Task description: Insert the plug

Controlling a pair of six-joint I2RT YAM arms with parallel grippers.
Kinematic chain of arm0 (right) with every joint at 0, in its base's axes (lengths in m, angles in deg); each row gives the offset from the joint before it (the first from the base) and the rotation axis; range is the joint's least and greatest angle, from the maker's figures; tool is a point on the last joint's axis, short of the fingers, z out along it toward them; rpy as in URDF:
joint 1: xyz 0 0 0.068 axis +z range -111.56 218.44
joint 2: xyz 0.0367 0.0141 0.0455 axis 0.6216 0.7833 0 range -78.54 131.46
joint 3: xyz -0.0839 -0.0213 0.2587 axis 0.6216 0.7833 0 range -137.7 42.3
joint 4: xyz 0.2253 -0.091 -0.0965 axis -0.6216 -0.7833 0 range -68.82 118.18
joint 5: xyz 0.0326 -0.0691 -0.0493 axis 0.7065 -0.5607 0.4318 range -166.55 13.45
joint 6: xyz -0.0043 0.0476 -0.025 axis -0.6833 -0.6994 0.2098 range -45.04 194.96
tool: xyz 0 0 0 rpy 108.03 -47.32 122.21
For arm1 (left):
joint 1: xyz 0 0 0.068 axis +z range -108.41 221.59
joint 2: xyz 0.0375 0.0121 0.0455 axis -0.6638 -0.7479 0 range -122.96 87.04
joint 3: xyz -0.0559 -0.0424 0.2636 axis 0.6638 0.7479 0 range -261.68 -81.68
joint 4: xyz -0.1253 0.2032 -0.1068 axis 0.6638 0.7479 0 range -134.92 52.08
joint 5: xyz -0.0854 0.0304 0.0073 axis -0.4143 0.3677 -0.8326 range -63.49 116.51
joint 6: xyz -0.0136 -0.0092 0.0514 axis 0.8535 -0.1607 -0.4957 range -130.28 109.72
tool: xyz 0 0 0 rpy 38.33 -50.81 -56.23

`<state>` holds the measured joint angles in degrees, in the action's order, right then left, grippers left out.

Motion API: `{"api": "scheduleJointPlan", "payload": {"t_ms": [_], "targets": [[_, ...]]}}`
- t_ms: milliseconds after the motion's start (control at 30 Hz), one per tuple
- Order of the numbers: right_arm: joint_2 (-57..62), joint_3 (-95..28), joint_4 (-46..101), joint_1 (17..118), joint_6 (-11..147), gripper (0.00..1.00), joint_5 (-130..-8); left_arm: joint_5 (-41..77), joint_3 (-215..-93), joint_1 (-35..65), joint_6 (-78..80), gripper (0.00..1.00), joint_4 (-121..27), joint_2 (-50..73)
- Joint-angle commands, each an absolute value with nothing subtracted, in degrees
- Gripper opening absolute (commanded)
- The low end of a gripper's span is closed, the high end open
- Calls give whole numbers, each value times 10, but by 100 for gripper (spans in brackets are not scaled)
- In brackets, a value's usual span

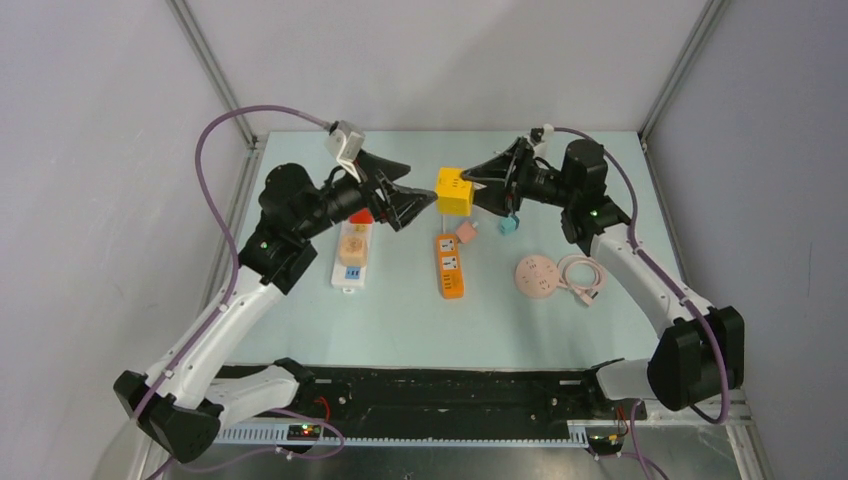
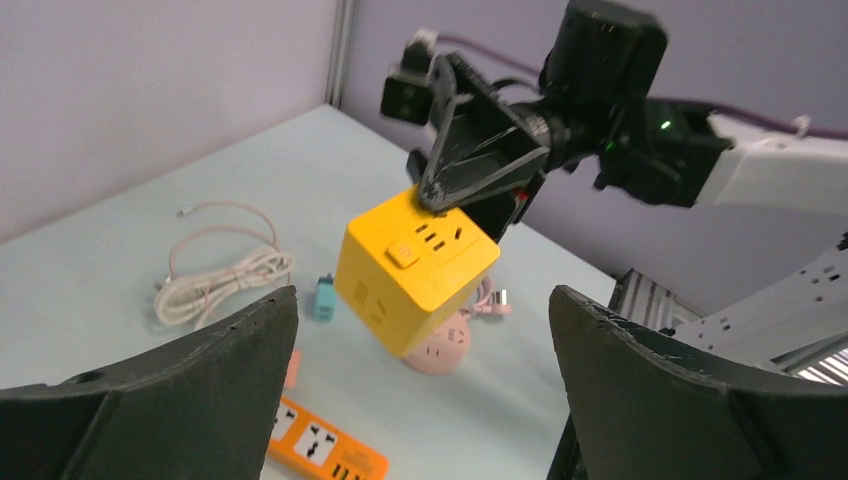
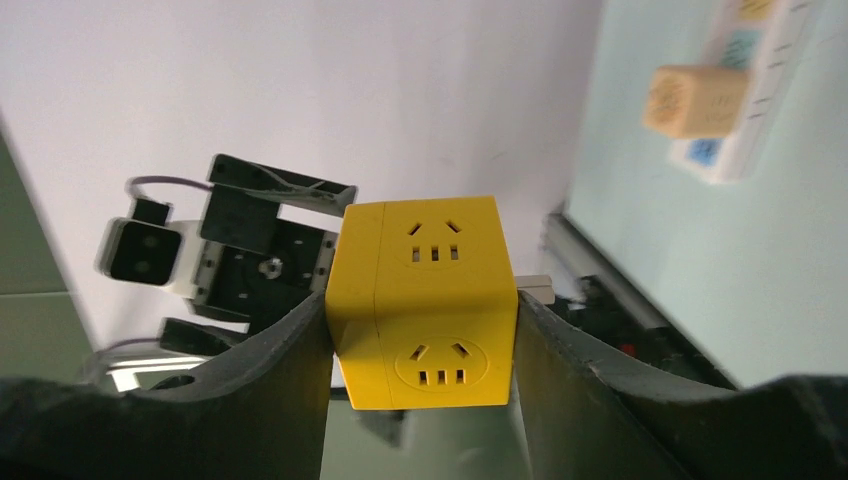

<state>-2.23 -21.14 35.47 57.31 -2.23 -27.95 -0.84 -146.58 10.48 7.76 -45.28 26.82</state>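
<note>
Yellow socket cube (image 1: 454,191) hung above the bench (image 1: 500,330), clamped in the right pincer (image 1: 470,192) and just ahead of the left pincer (image 1: 422,190), which was spread and empty, probably ready to steady it. Below both lay an orange power strip (image 1: 449,265), the likely target.

From the left wrist, the cube sat tilted beyond the spread fingers (image 2: 200,390), untouched by them.

From the right wrist, both fingers (image 3: 250,390) pressed the cube's side faces, leaving two socket faces exposed. What looked like a metal prong (image 3: 533,287) jutted at the right edge, seemingly kept free for insertion.
</note>
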Motion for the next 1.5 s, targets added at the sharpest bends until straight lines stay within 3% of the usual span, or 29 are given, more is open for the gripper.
{"api": "scheduleJointPlan", "payload": {"t_ms": [0, 467, 633, 933, 1167, 1233, 1300, 1367, 1400, 1433, 1467], "targets": [[5, -236, 529, 596, -230, 36, -234, -46, -1507, 102, 92, 98, -493, 240], [26, -262, 600, 600, -323, 35, -215, -114, -1509, 104, 62, 98, -492, 222], [30, -263, 606, 605, -328, 35, -200, -188, -1539, 127, 95, 98, -488, 191], [40, -264, 634, 615, -348, 36, -192, -248, -1543, 131, 101, 80, -488, 171], [43, -264, 648, 617, -360, 36, -192, -269, -1527, 137, 96, 71, -487, 177], [45, -264, 649, 617, -362, 36, -191, -274, -1525, 138, 94, 65, -487, 176], [46, -264, 656, 621, -366, 37, -191, -274, -1524, 137, 92, 51, -486, 177], [45, -264, 653, 625, -364, 38, -190, -275, -1524, 137, 92, 29, -486, 180], [46, -264, 649, 627, -362, 40, -189, -272, -1524, 137, 91, 12, -486, 181], [47, -264, 648, 627, -361, 42, -187, -271, -1523, 137, 90, 3, -487, 183], [47, -264, 645, 628, -356, 51, -186, -269, -1521, 137, 87, 2, -486, 184]]}}
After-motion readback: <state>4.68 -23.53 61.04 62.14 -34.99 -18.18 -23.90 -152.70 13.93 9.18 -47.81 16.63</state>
